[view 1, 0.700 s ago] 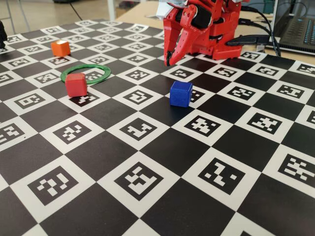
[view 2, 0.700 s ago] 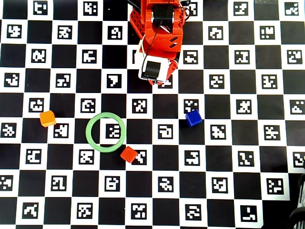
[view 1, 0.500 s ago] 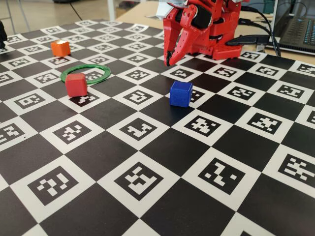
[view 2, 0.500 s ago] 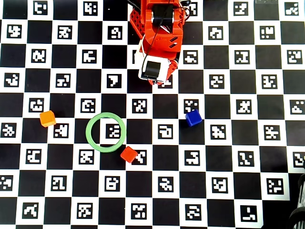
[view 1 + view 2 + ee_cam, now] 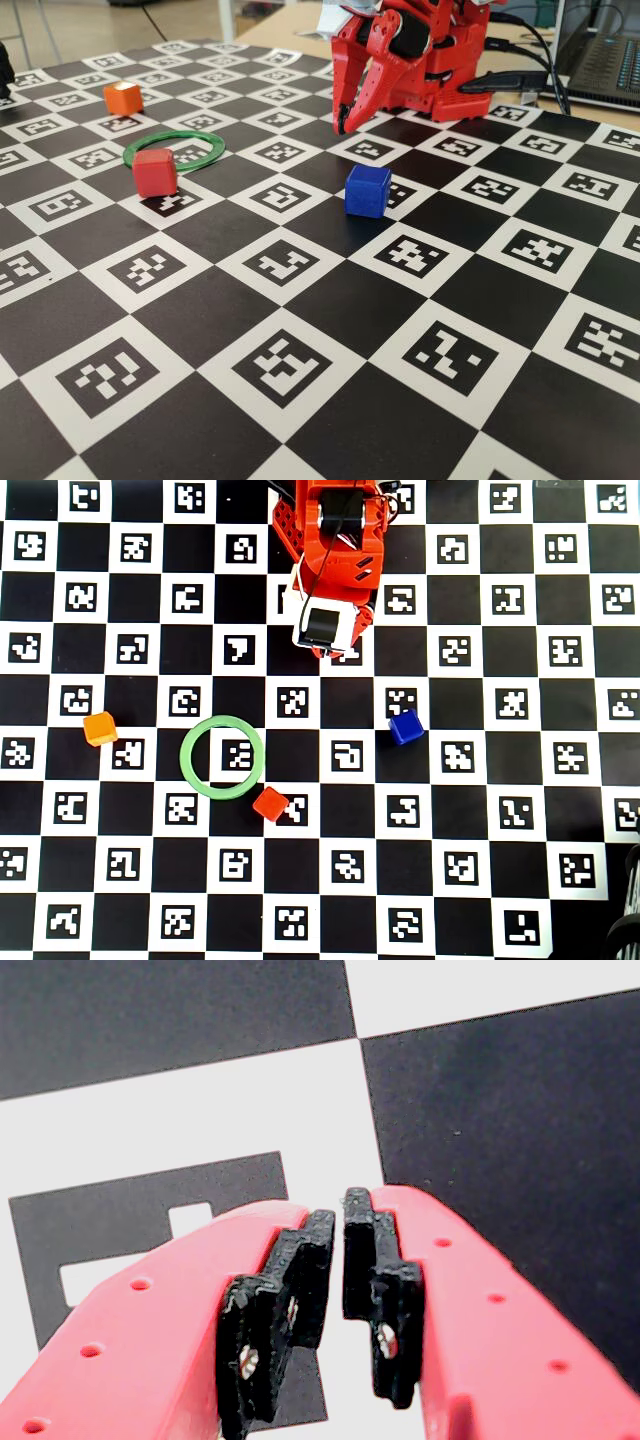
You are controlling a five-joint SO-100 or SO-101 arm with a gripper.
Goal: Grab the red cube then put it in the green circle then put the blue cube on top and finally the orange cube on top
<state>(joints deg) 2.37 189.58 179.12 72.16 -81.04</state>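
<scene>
A: Fixed view first: the red two-finger pincer (image 5: 342,126) hangs tucked by the arm base, nothing in it. The small matte red cube (image 5: 155,172) sits well off toward 8 o'clock, just outside the thin flat green ring (image 5: 174,149).

B: Wrist view shows the black pads (image 5: 291,1290) nearly pressed together over the checkered worktop (image 5: 520,1110). Overhead, the red cube (image 5: 270,803) lies at 7 o'clock from the pincer (image 5: 322,652), just off the ring (image 5: 222,757) at its 4 to 5 o'clock.
</scene>
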